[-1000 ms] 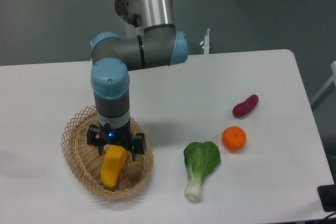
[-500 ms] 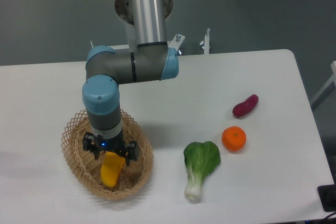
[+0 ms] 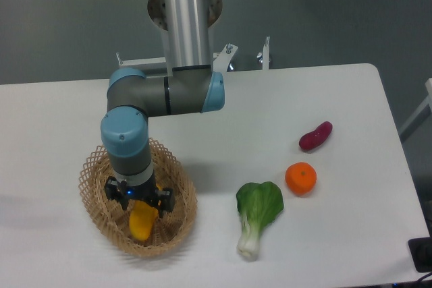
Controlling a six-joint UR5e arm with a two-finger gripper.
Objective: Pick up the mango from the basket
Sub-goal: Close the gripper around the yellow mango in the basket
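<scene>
The mango [image 3: 141, 226] is a yellow-orange oblong fruit lying in the tan wicker basket [image 3: 92, 166] at the front left of the table. My gripper [image 3: 139, 203] points straight down into the basket, directly over the mango's upper end. Its black fingers stand apart on either side of the fruit, wider than the fruit, so the gripper is open. The wrist hides the mango's top part; only its lower half shows.
A green bok choy [image 3: 257, 212] lies right of the basket. A round orange [image 3: 301, 178] and a purple sweet potato [image 3: 315, 135] sit further right. The arm's elbow [image 3: 165, 92] hangs over the table behind the basket.
The arm has shifted left and lowered the gripper deeper into the basket, covering more of the mango. The mango itself has not moved.
</scene>
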